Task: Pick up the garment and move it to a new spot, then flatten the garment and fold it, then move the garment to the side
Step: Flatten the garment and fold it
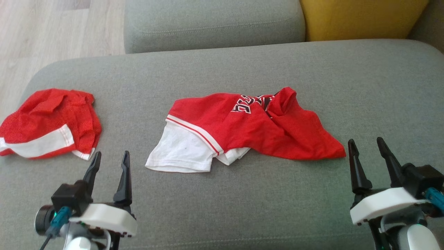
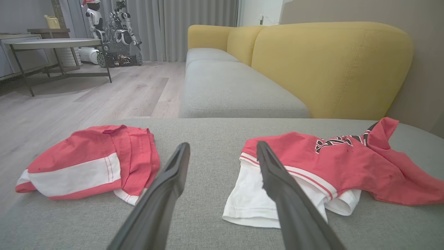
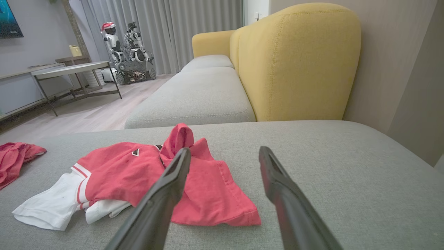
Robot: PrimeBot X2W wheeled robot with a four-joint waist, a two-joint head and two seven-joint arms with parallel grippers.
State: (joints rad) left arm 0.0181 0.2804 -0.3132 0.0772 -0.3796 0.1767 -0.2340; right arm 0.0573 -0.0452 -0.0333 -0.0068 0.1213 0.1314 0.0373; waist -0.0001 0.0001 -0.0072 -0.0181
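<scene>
Place: looking like a home living room.
Seating: a grey sofa [image 1: 242, 194] with yellow back cushions [image 2: 329, 69] is running along the wall.
Floor: pale wood planks [image 2: 104, 93] are stretching toward long grey curtains [image 2: 180, 27].
Furniture: a thin-legged table [image 3: 73, 69] is standing on the floor.
Oddity: toy-like robots [image 3: 133, 48] are standing by the curtains.
Laundry: a red garment [image 1: 263, 128] is lying on the seat.

Crumpled red-and-white jersey [image 1: 263, 133] lies centred on grey fabric sofa seat [image 1: 242, 205]; smaller red-and-white garment [image 1: 45, 121] lies well left.
</scene>
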